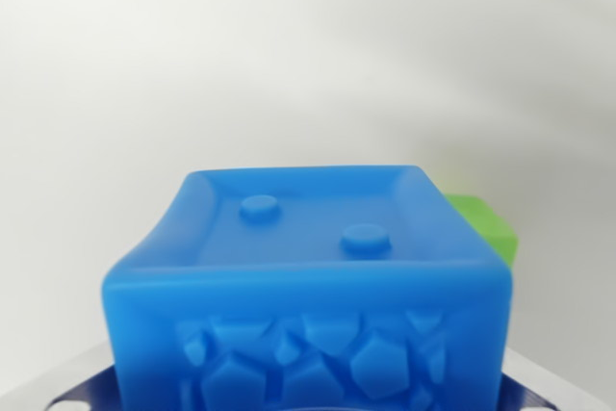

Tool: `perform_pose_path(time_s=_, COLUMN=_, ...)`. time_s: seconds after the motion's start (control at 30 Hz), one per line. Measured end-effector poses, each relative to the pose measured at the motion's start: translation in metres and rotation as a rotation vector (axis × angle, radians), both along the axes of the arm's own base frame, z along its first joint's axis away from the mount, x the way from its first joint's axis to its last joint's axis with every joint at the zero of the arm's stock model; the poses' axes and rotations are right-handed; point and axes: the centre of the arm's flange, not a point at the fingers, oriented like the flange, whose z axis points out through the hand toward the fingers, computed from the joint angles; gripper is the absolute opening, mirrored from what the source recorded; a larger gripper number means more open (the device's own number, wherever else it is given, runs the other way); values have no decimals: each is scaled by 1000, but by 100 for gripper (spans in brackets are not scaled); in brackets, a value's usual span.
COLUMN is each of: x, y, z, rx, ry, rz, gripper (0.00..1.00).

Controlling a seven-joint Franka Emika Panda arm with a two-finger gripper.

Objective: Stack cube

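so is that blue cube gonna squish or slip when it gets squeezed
The blue cube probably gives a little: its walls bow inward and its edges are rounded, like soft rubber or silicone. It likely grips well, since the front face is rough and faceted. Flat sides mean it should not roll. The green block sits close behind it.

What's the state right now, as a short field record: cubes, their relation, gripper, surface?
view: wrist view only
blue cube: close to the camera, fills the lower middle; two round studs on the recessed top face, pebbled front face
green cube: partly hidden behind the blue cube, at the wrist view's right
contact between cubes: cannot tell
gripper: fingers partly visible on either side of the blue cube; open or shut cannot be told
metal part: grey edges at the bottom corners
surface: plain white
stack: cannot tell
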Motion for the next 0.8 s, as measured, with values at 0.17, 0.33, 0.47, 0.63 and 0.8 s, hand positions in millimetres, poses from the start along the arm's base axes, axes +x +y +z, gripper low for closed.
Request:
perform_pose_path(time_s=0.17, x=-3, y=-10, z=0, rx=0, ry=0, rz=-5, gripper=0)
perform_pose_path(time_s=0.33, x=-5, y=-20, z=1, rx=0, ry=-1, rz=-13, gripper=0)
perform_pose_path(time_s=0.47, x=-7, y=-28, z=2, rx=0, ry=-1, rz=-17, gripper=0)
perform_pose_path(time_s=0.63, x=-9, y=-36, z=2, rx=0, ry=-1, rz=-23, gripper=0)
perform_pose_path(time_s=0.8, x=-12, y=-45, z=3, rx=0, ry=-1, rz=-29, gripper=0)
